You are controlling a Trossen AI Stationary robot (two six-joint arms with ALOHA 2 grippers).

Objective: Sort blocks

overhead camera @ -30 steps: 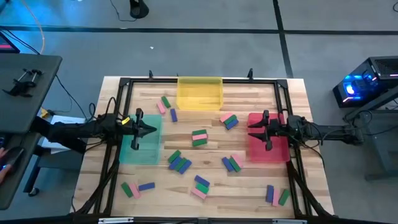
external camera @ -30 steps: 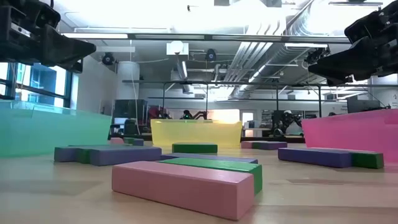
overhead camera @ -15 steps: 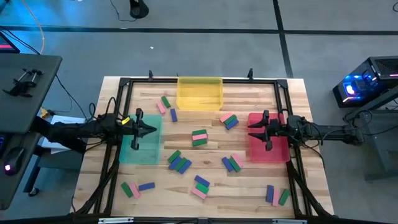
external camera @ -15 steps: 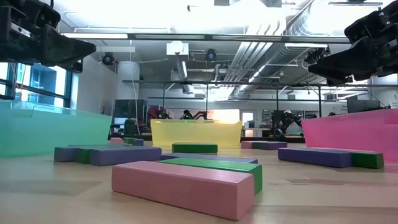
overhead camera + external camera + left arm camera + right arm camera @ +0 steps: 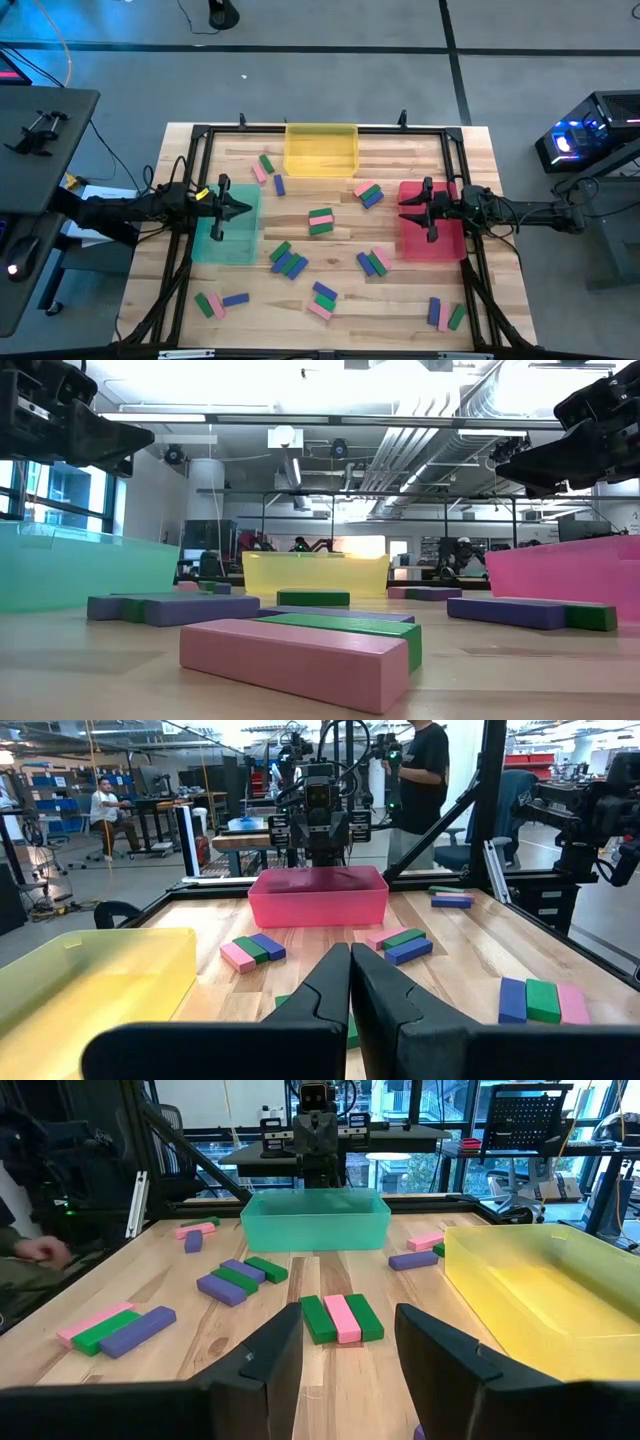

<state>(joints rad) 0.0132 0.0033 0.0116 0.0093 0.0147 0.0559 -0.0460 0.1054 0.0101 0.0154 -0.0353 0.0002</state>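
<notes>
High view: my clenched left gripper (image 5: 243, 209) and parted, empty right gripper (image 5: 405, 210) hover over opposite table edges, leaving the blocks (image 5: 320, 221) unobstructed.

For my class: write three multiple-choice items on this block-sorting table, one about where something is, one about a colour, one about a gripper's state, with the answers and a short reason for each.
1. Where does the yellow tray stand in the high view?
A. At the table's far edge, midway between the arms
B. Under the left arm
C. At the near edge, beside the blocks there

2. What colour is the tray under the right gripper?
A. Green
B. Pink-red
C. Yellow

3. How do the left gripper fingers stand?
A. Wide apart
B. Closed on a block
C. Shut together, holding nothing

Answers:
1. A: the high view shows it at the top edge, centred between both arms.
2. B: the pink-red tray lies beneath the right arm; the green tray lies beneath the left.
3. C: in the left wrist view the two fingers meet with nothing between them.
</notes>
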